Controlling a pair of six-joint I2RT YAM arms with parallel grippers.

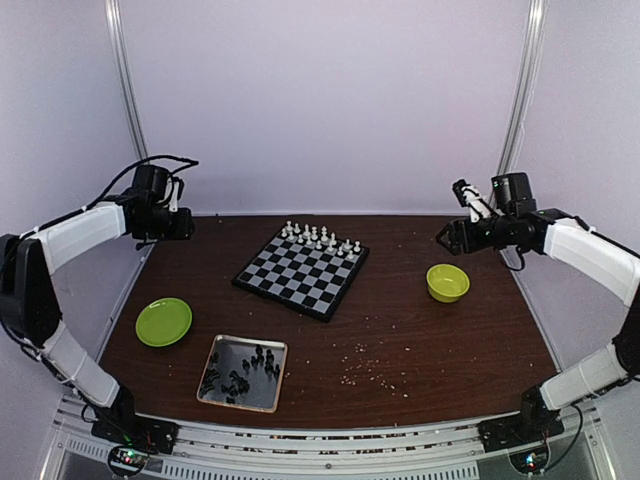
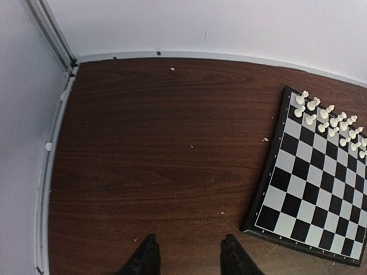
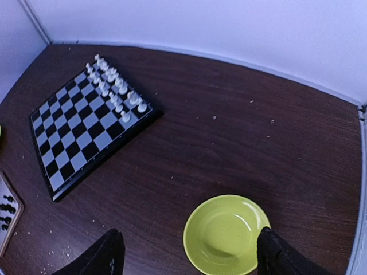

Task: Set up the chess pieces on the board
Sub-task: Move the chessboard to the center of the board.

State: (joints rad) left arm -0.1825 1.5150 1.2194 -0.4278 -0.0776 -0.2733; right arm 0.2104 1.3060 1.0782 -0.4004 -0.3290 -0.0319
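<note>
Dark wooden table, black chess pieces scattered in the tray front-left of the board (white pieces already ranked), nearer the left fingers, spread and empty like the right fingers.

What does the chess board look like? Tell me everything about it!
The board is a flat square with black and silvery-grey checks and a thin black rim. It looks smooth and a bit shiny. It lies flat on the dark brown table, near the middle towards the back, turned so one corner points at the arms. The white pieces stand upright in two rows along its far edge. All its other squares are bare.
</note>
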